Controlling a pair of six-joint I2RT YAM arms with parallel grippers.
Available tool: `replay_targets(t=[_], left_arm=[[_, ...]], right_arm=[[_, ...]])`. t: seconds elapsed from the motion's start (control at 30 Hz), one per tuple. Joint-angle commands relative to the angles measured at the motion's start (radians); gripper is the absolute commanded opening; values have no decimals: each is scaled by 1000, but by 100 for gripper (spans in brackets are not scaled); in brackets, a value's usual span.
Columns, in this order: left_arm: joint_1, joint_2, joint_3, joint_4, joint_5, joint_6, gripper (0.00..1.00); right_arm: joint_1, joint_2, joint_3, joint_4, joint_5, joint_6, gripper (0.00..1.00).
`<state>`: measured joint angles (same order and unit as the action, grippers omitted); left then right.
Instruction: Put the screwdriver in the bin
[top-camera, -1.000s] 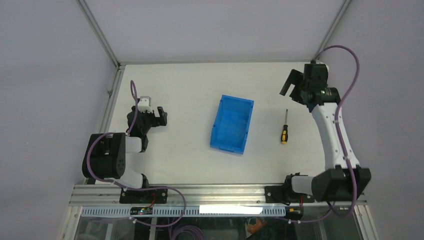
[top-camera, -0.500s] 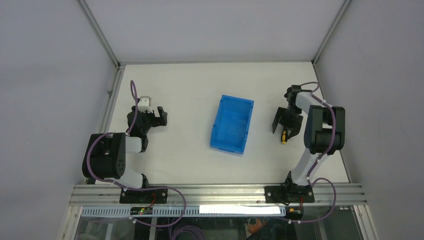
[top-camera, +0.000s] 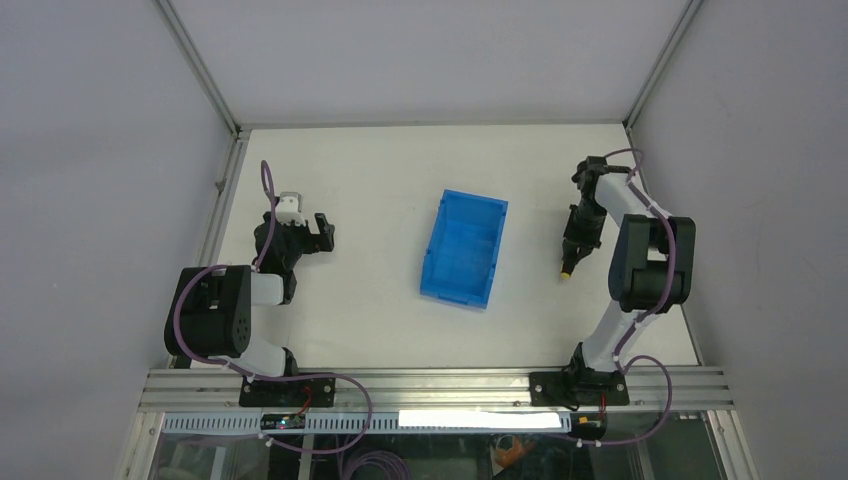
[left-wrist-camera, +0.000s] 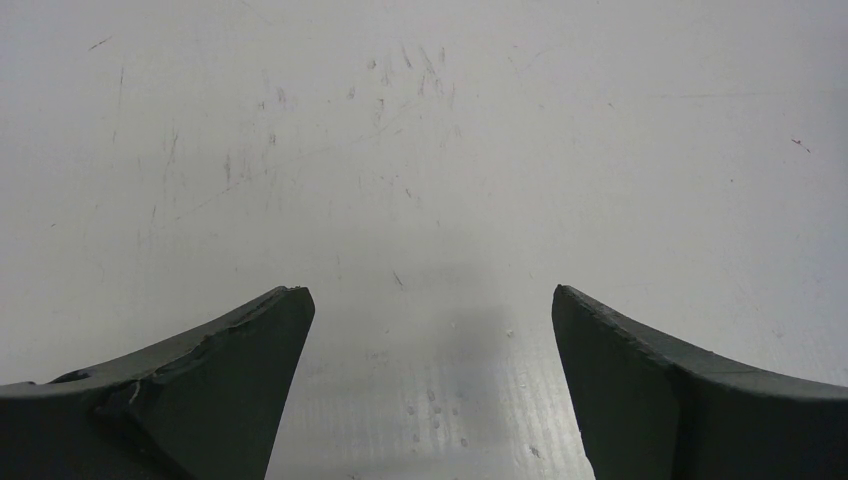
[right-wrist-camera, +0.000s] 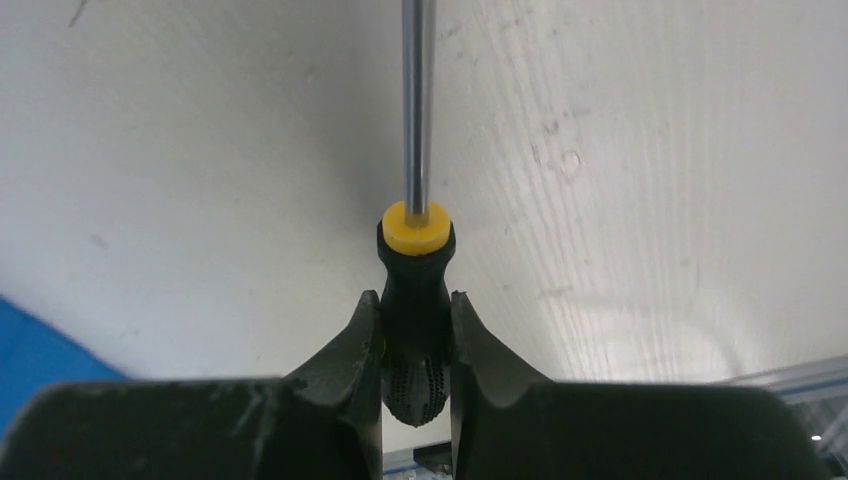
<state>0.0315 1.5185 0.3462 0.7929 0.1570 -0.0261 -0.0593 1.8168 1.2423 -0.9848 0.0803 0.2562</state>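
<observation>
**Right hand (right-wrist-camera: 415, 297) clamped on screwdriver (right-wrist-camera: 416, 228)**

Black handle pinched between both fingers, shaft running to top of wrist frame. Overhead: right of centre, apart from the bin (top-camera: 463, 247). Right arm folded, hand angled down. Left hand (left-wrist-camera: 430, 300) open above counter (top-camera: 380, 190), frame left.

bright blue bin (top-camera: 465, 245), black-handled screwdriver (right-wrist-camera: 415, 290) with yellow collar, white table (top-camera: 350, 180)

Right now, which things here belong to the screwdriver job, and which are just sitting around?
In the job:
screwdriver, gripped by the right end effector
blue bin, nothing in it yet

Not in the job:
left end effector, open over the table, holding nothing
</observation>
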Motion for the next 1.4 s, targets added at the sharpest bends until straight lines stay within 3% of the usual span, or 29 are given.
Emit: replay_targets(t=[0.0,0.17,0.33,0.57,0.8,1.03,1.3,1.37], left_arm=[[-11,-12,16,54,3,0,99],[-11,-12,16,54,3,0,99],[-11,-12,17,54,4,0,99],[-12,-13,16,54,4,0,99],[-11,-12,16,54,3,0,99],[-11,-12,17,54,3,0,99],[-10,-12,16,54,3,0,99],[-11,-12,17,54,3,0,99]], right_arm=[[12,-160,131,-203,2,-2,0],[43,-226,286,-431,2,38,0],[140,-311,391,-465,-28,110,0],[448,-336,405,-281,-136,249,0],[691,-232,409,-129,-87,334,0],[762,-116,271,22,-13,384,0],[784,39,224,97,71,420,0],[789,66,222,100,104,429,5]])
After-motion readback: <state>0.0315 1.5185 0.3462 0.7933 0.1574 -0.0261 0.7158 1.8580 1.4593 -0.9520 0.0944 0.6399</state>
